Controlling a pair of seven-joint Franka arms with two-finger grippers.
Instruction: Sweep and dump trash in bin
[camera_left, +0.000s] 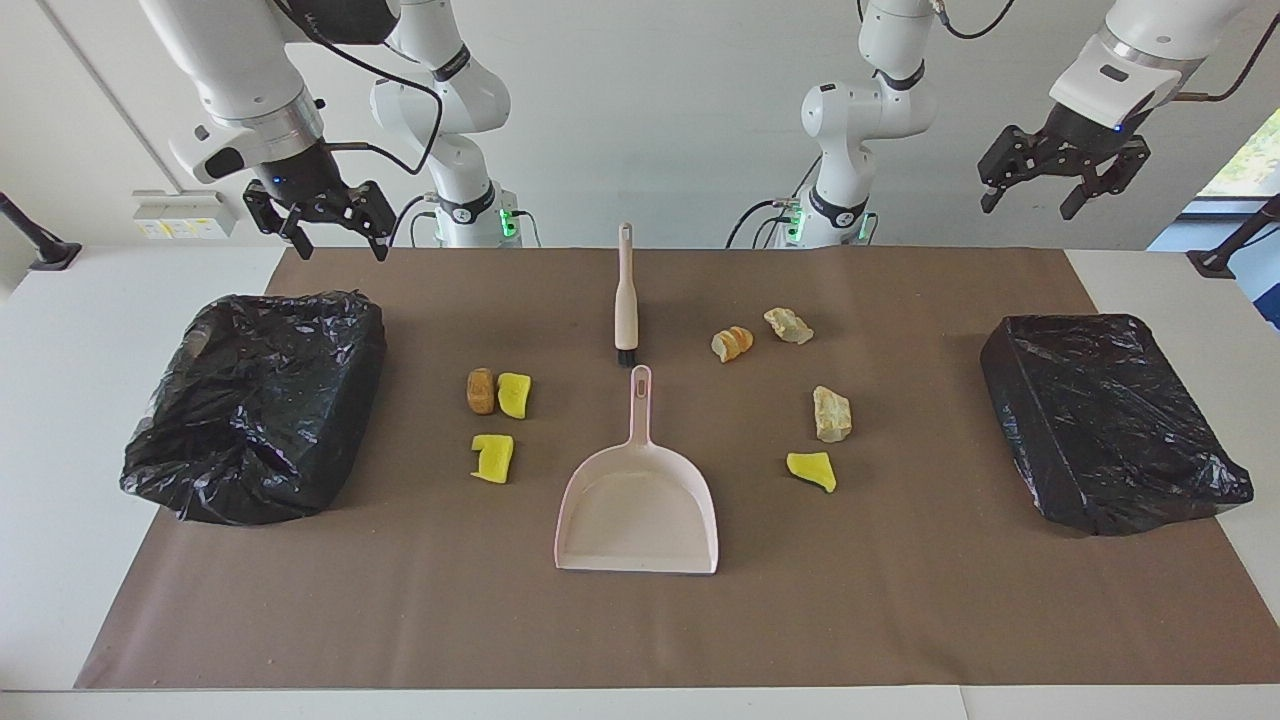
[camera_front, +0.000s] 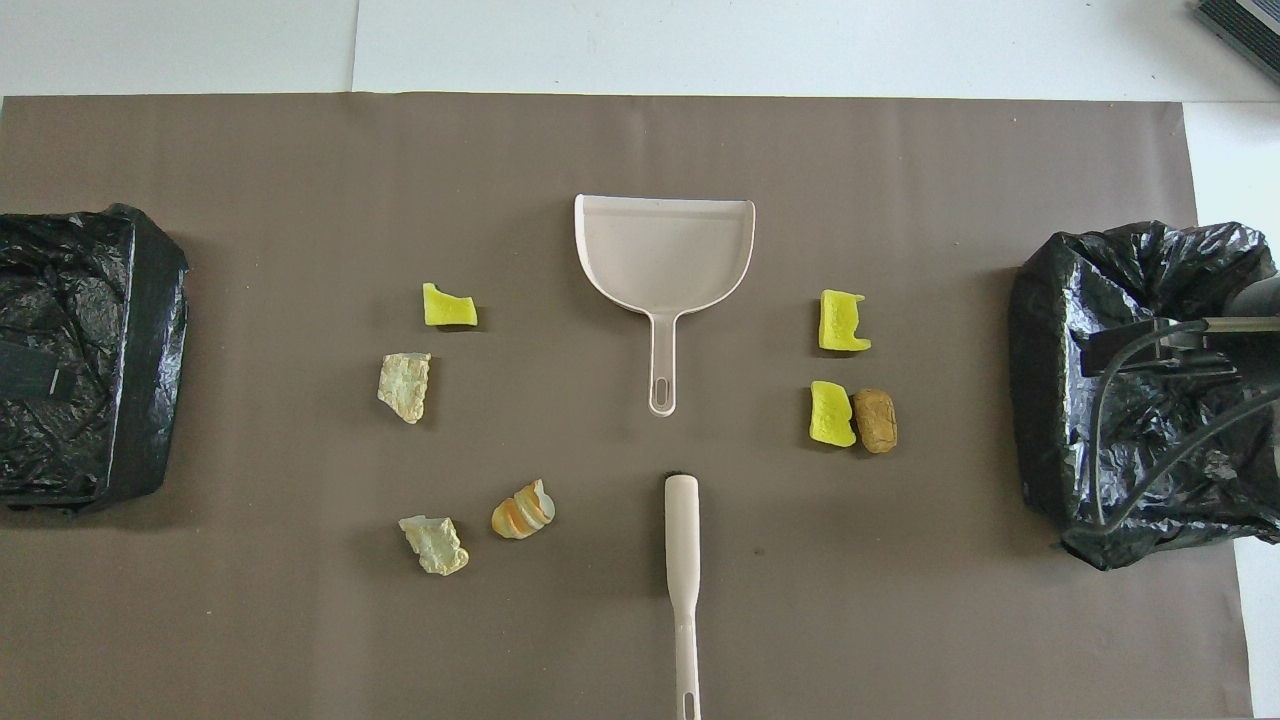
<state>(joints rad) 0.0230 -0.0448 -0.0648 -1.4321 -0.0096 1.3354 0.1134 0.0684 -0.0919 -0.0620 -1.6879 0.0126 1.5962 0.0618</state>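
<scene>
Hanging high with nothing held, my left gripper (camera_left: 1062, 185) and right gripper (camera_left: 320, 222) both have their jaws apart. The pale pink plastic brush (camera_left: 626, 297) lies below and between them, handle toward the robots, nearer my right gripper. Trash: yellow sponge bits (camera_left: 493, 457), beige stone-like chunks (camera_left: 831, 414) flank the pale pink plastic dustpan (camera_left: 640, 508) on the worktop.
</scene>
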